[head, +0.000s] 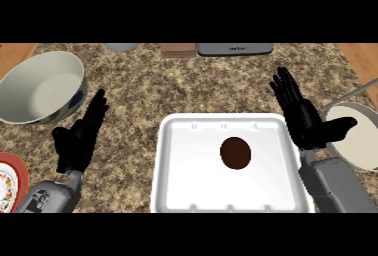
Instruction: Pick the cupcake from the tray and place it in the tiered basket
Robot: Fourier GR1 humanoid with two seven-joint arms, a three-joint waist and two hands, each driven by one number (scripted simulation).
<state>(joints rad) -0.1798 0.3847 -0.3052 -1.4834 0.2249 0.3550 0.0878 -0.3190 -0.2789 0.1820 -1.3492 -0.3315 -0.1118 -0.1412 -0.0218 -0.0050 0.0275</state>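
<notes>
On the granite counter I count one white tray, centred low, holding one dark brown cupcake slightly right of its middle. Two hands show. My left hand stands left of the tray, fingers straight and up, holding nothing. My right hand stands at the tray's right edge, fingers likewise extended, empty. One large bowl sits upper left. One patterned plate shows at lower left. One tiered basket lies at right, partly behind the right hand.
</notes>
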